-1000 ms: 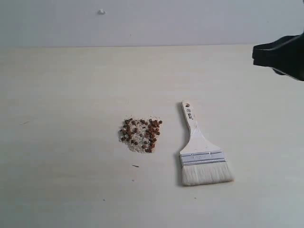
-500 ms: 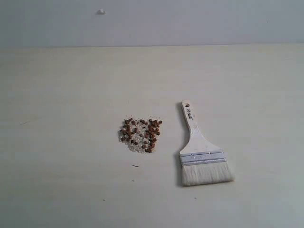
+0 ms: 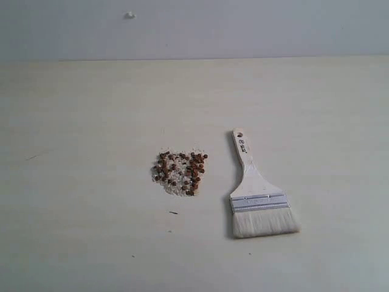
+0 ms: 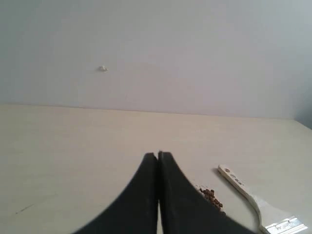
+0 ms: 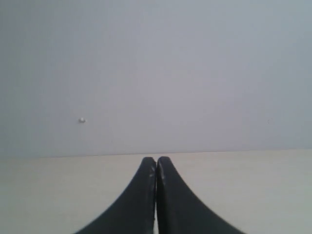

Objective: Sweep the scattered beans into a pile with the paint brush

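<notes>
Looking at the whole scene, the pale table [image 3: 91,121] was easily the biggest thing, running back to a plain grey-white wall [image 3: 243,30]. Next down in size were my own ends. My left pincer [image 4: 158,155] was clenched tight, its two black fingers pressed together with nothing between them and the tabletop stretching out ahead. My right pincer [image 5: 156,159] was the same deal, clamped on itself and empty, aimed toward the wall.

The paint brush [image 3: 258,194] lay flat on the table, free of both pincers. Its off-white bristles faced the near edge, the silver ferrule [image 3: 258,201] sat behind them, and the holed end of the cream handle pointed at the wall. Just beside it on the left, not touching it, sat the beans [image 3: 181,170]: little reddish-brown ones bunched in one loose clump, mixed with pale whitish crumbs [image 3: 175,188]. From my left wrist I could see a few of those beans and the brush handle past my fingers.

Smallest stuff: a dark fleck [image 3: 174,213] on the table near the clump, and a tiny white nub [image 3: 129,15] on the wall.
</notes>
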